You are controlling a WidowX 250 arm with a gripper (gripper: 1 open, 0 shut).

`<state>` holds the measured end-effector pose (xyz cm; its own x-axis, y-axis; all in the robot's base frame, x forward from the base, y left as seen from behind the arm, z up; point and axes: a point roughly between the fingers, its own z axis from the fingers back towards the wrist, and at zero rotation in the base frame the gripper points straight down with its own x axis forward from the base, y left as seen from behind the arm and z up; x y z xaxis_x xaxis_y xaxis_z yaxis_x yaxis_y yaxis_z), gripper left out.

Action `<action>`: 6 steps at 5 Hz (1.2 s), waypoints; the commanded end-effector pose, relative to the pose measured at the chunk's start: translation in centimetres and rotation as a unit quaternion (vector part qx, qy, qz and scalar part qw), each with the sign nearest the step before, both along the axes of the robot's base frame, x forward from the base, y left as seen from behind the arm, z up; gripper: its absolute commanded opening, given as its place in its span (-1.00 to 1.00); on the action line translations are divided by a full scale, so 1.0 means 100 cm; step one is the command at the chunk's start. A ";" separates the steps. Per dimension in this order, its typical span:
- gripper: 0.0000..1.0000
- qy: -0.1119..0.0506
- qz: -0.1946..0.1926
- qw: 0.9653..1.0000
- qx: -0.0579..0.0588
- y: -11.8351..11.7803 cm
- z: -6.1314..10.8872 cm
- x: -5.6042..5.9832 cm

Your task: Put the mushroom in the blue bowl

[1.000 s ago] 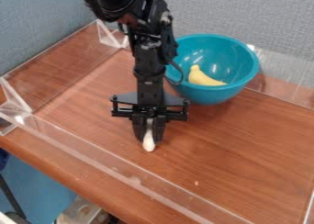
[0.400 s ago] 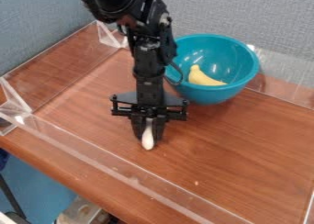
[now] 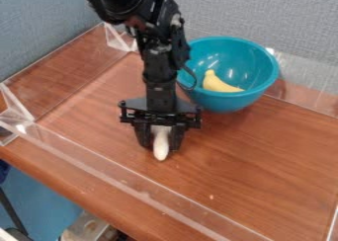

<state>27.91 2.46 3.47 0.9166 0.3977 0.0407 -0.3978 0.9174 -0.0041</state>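
Mushroom (image 3: pixel 161 146) btwn gripper (image 3: pixel 160 144) jaws, low end poking out.

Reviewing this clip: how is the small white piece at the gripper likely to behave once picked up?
The mushroom looks small beside the blue bowl, so it is probably light. Its pale surface keeps a smooth, unbent outline, suggesting a fairly stiff piece. That narrow, rounded shape might roll or twist if the gripper catches it off-centre.
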 end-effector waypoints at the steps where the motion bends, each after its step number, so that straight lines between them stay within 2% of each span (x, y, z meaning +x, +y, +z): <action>1: -1.00 -0.036 0.002 0.999 0.006 0.003 0.017 0.006; 2: 1.00 -0.040 -0.003 0.999 0.010 0.001 0.016 0.007; 3: -1.00 -0.046 -0.006 0.999 0.012 0.000 0.017 0.008; 4: -1.00 -0.056 -0.001 0.998 0.002 0.000 0.041 0.010; 5: -1.00 -0.072 0.006 0.997 -0.016 -0.001 0.076 0.023; 6: -1.00 -0.086 0.015 0.996 -0.036 -0.005 0.106 0.041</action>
